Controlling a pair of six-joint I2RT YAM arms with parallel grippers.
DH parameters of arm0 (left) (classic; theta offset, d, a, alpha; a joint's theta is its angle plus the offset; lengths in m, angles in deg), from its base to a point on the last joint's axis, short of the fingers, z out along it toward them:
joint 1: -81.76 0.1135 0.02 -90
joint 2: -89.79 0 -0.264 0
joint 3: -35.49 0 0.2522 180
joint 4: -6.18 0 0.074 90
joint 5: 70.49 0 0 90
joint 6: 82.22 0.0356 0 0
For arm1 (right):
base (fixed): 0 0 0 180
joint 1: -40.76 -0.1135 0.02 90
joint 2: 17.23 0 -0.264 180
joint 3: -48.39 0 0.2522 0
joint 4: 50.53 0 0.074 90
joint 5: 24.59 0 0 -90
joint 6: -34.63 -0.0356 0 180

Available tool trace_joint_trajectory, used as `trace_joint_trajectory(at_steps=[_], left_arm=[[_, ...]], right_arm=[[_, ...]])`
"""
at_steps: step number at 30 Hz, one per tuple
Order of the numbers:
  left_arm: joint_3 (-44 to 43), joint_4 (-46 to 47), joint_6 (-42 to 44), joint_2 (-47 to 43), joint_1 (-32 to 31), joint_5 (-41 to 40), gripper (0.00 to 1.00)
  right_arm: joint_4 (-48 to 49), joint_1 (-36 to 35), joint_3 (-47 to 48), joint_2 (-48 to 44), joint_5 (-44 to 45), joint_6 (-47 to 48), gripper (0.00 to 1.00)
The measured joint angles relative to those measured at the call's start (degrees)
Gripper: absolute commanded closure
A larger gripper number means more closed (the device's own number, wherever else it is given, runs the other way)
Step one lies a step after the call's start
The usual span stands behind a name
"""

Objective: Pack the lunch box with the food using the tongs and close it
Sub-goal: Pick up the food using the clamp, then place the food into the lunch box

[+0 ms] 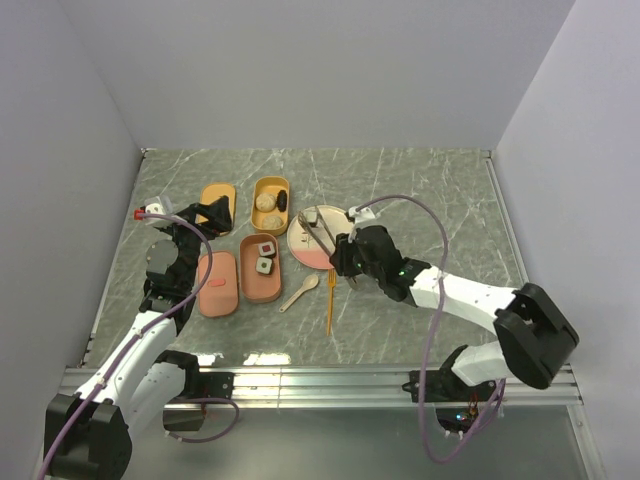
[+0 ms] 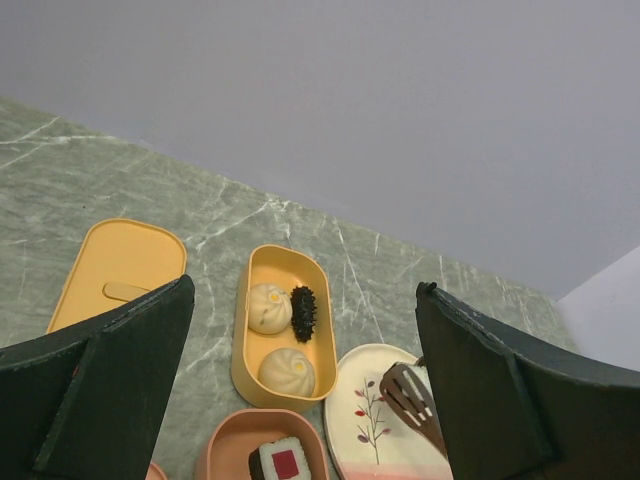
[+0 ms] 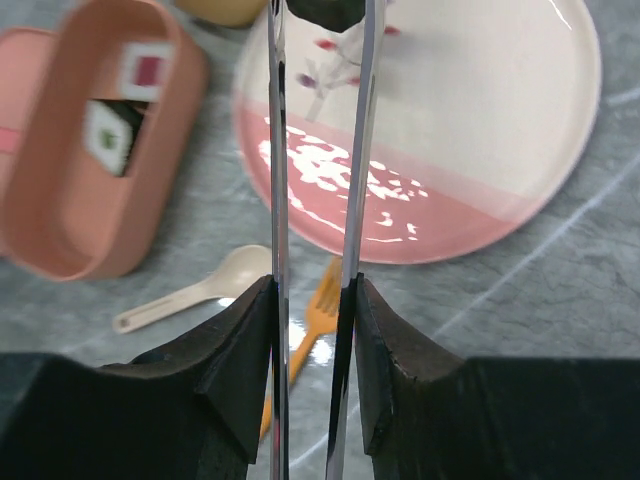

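right end effector (image 3: 312, 300) is pressed onto the thin metal tongs (image 3: 277, 200), whose tips are held over the plate (image 3: 500, 150) about a dark piece (image 3: 325, 10). left end effector (image 2: 305, 290) is spread wide. stiff, slippery and springy, the tongs are judged best gripped mid-length.

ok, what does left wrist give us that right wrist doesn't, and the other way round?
Left wrist only: what is inside the yellow box, two beige balls and a dark piece, plus the yellow lid. Right wrist only: the right gripper clamped on the tongs, the spoon, the orange fork and the green-centred roll. Both: the plate, the pink box, its red-centred roll, and what looks like the tongs' tips.
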Motion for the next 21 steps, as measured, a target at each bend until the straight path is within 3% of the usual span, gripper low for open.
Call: trace_joint_trajectory(at_steps=[9,21], left_arm=[[0.00,0.00,0.00,0.00,0.00,0.02,0.00],[0.00,0.02,-0.04,0.00,0.04,0.66,0.01]], right_arm=[[0.50,-6.05,-4.04,-7.58,-5.70,0.96,0.75],[0.20,-14.25,-8.66,-10.32,-12.15,2.75,0.75]])
